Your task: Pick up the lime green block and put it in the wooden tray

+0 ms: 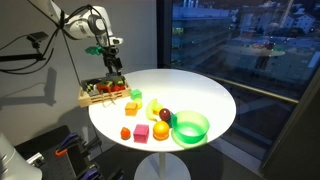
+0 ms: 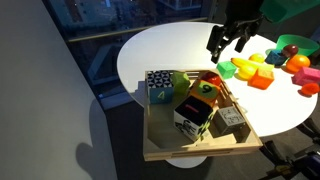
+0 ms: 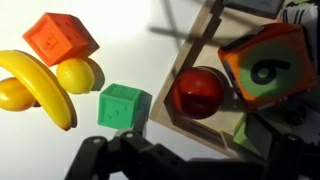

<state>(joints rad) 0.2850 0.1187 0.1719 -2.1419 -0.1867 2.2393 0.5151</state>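
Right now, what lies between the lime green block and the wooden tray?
Wrist view: only bare table between the lime green block and the wooden tray.

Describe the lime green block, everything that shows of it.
The lime green block is a small cube, evenly green, perhaps painted wood or plastic, with a faint raised figure on its faces. It sits flat on the white table, turned slightly, touching only the tabletop. It lies just outside a corner of the wooden tray, apart from it and from the banana. The gripper hangs open above it, not gripping it.
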